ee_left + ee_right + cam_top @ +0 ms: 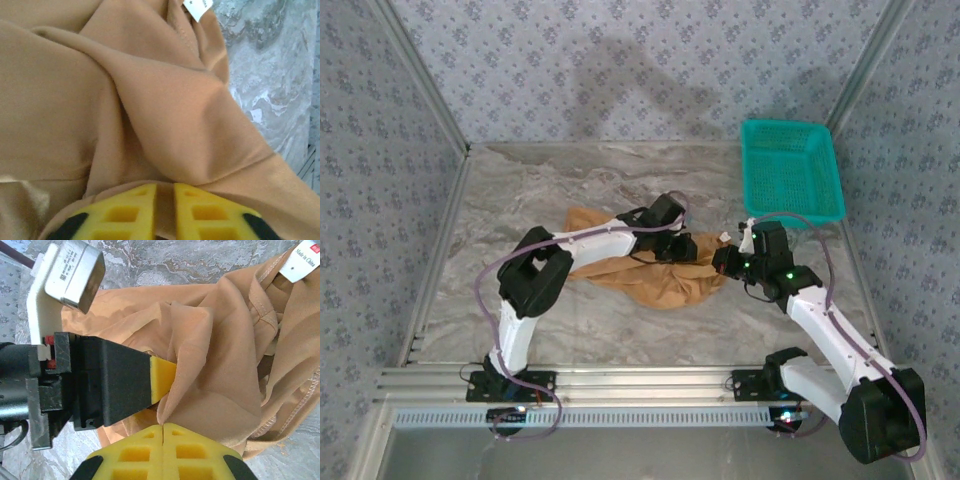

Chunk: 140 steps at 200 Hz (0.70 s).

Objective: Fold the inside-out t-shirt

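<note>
Orange-tan shirt (655, 275) lies crumpled in a heap mid-bench (520, 200), between the two arms, spread more to the left and toward the near side. Left hand (678, 243) is down on top of the heap near its far right part, arm reaching in from the left. In the left wrist view its yellow fingers (125, 215) sit nearly together with only a thin slot between them and cloth bunched into that slot, so it is closing on the shirt. Big soft folds run away from the fingers, and the white label (197, 7) shows at the top edge next to bare bench. Right hand (725, 258) is at the right edge of the heap, just beside the left hand. In the right wrist view its yellow fingers (195, 452) are pressed together with no gap, and a fold of cloth runs right into the tips, so it pinches the shirt. The same view shows the left hand's black finger with its yellow tip pushed into the fabric just above the right hand's tips. Stitched seams face outward, and the label reads "Made in China" at the upper right. Teal basket (792, 125) sits at the far right corner of the bench, well apart from the shirt.
</note>
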Motion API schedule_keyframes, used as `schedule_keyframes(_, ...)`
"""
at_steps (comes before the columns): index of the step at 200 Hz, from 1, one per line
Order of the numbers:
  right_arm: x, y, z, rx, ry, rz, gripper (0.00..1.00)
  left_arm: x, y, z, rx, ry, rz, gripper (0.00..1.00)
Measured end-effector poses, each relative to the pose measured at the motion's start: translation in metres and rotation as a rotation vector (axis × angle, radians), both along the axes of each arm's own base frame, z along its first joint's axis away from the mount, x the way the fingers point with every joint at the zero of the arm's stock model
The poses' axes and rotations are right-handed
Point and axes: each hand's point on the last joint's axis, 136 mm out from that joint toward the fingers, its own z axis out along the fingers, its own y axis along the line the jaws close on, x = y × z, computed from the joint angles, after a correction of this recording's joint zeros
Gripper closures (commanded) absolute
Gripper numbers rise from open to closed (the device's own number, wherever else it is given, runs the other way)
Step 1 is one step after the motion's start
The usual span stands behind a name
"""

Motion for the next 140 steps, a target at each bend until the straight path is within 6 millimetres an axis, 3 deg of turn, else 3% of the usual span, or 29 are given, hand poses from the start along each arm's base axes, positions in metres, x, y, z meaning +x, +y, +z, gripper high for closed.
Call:
schedule_keyframes(33,0.001,-0.007,-0.013,-0.028,0.025,-0.029,1.00,-0.007,0.010,-0.009,0.007,0.019,0.007,1.00)
schedule_keyframes(47,0.003,-0.011,-0.022,-0.049,0.048,-0.040,1.00,-0.010,0.016,-0.001,-0.012,0.029,0.010,1.00)
schedule_keyframes(60,0.005,-0.014,-0.030,-0.070,0.066,-0.046,1.00,-0.009,0.017,0.018,-0.061,0.030,0.012,1.00)
schedule_keyframes(93,0.006,-0.016,-0.043,-0.098,0.097,-0.047,1.00,0.006,0.011,0.089,-0.265,-0.018,0.022,1.00)
schedule_keyframes(108,0.005,-0.017,-0.048,-0.104,0.104,-0.047,1.00,0.009,0.009,0.108,-0.327,-0.031,0.021,1.00)
schedule_keyframes(114,0.005,-0.017,-0.049,-0.104,0.106,-0.047,1.00,0.009,0.009,0.111,-0.338,-0.036,0.015,0.94)
schedule_keyframes(131,0.003,-0.017,-0.049,-0.104,0.099,-0.042,1.00,0.007,0.010,0.106,-0.318,-0.047,-0.008,0.65)
schedule_keyframes(140,0.001,-0.017,-0.048,-0.100,0.090,-0.037,1.00,0.003,0.012,0.099,-0.284,-0.051,-0.029,0.59)
